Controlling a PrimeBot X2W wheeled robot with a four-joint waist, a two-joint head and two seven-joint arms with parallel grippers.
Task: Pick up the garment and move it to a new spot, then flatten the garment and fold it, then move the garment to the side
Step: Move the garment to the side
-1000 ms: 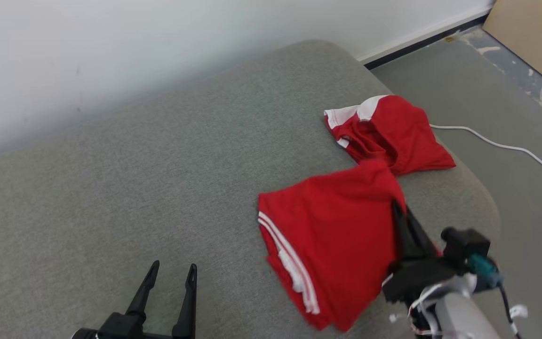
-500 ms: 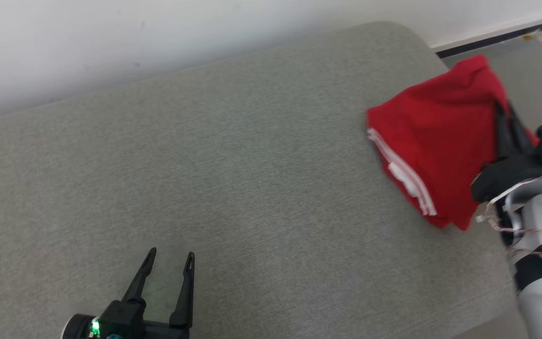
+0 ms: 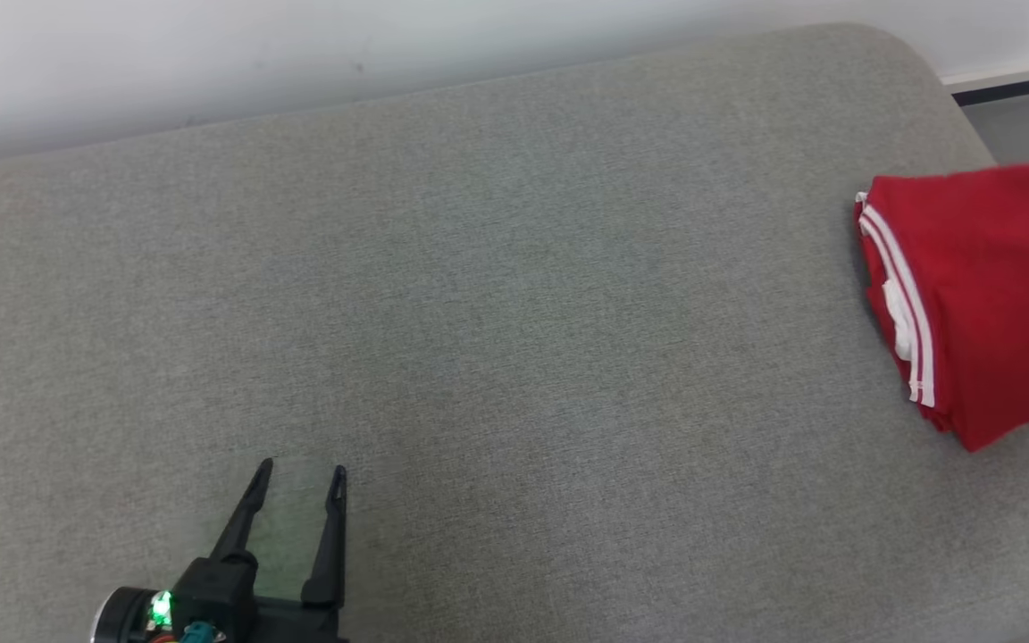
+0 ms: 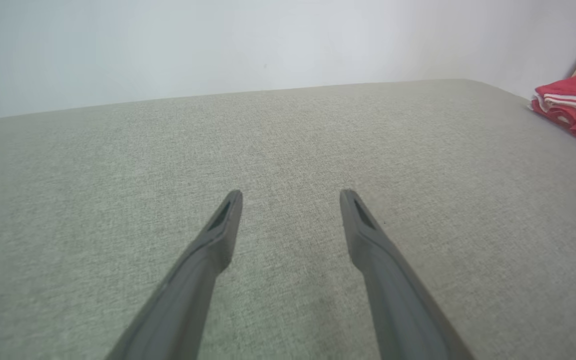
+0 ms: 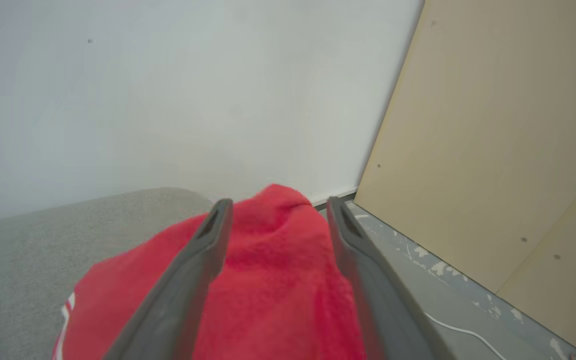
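The left claw (image 3: 298, 469) was open with nothing between its fingers, low over the bare cushion (image 3: 514, 313) at the near left. The right claw (image 5: 278, 202) was also spread. The red garment (image 5: 273, 280) lay directly under and between its fingers, but contact could not be confirmed.

The garment (image 3: 979, 295) sat folded at the cushion's far right end, well apart from the left claw and to its right. Its striped edge, with 2 white lines, faced left, and its long axis ran away from the robot.

Judgement: the right arm is plainly the nearer, so any further shift falls to it. The garment appears already moved aside. Its right part ran out of the head view, so overhang beyond the cushion could not be assessed.
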